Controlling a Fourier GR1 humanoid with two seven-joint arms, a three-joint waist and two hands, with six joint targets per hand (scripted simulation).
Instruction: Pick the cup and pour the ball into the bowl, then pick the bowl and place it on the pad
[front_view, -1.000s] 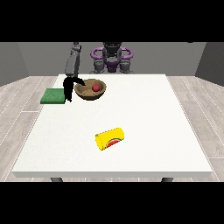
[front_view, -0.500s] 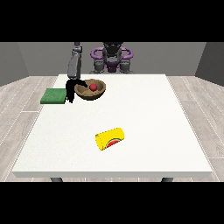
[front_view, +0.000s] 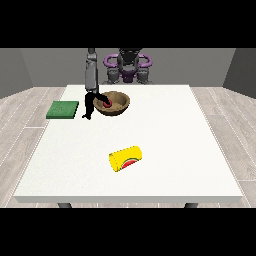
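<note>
Not yet gripping brown bowl (front_view: 114, 104) at its left rim: hand at view's left (front_view: 92, 104), thumb hooked over rim, fingers hanging outside. Red ball (front_view: 107, 104) inside bowl. Forearm drops near-vertical from above. Green pad (front_view: 63, 109) just left of hand. Yellow cup (front_view: 125, 159) on its side, mid-table (front_view: 190, 150), well apart.
</note>
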